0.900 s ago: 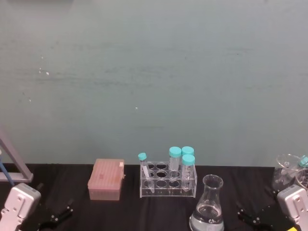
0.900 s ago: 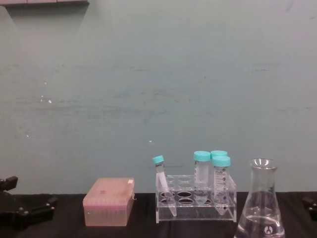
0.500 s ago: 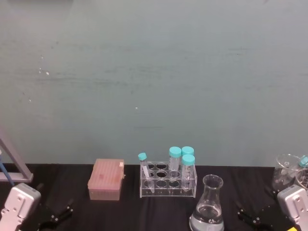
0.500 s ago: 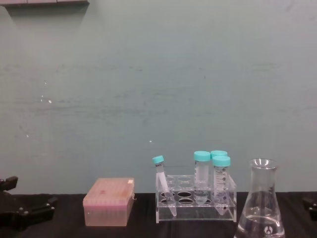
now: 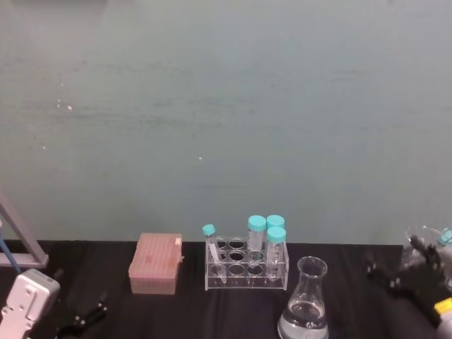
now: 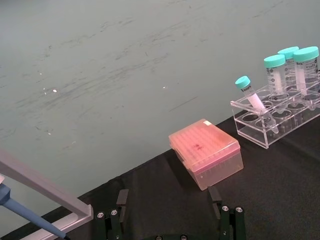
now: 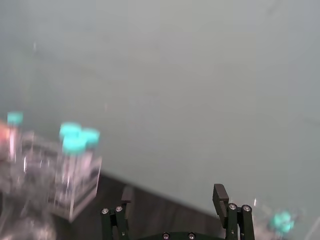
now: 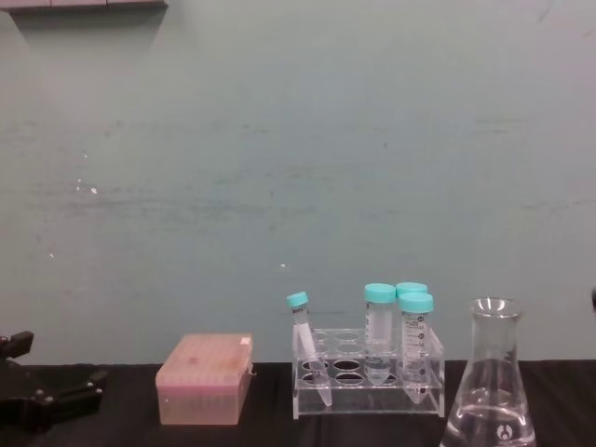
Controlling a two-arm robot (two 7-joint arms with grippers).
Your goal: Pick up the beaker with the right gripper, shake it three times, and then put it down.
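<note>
Raised now, right gripper [image 7: 171,196], fingers [image 7: 220,194] apart, right of one beaker [image 5: 305,300], left gripper [image 6: 169,198] fingers apart, four tubes [image 5: 256,233]

Clear beaker [image 8: 490,386], teal tube caps [image 8: 380,292], pink box [image 8: 203,378], blk table [image 5: 176,314].

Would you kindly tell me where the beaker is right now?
In the head view the beaker stands on the table, right of centre, front-right of the tube rack; the right gripper hovers farther right, apart.

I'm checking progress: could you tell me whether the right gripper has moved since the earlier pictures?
Yes. In the head view the right gripper has risen from the bottom edge and shifted right, farther from the beaker, which stayed put.
</note>
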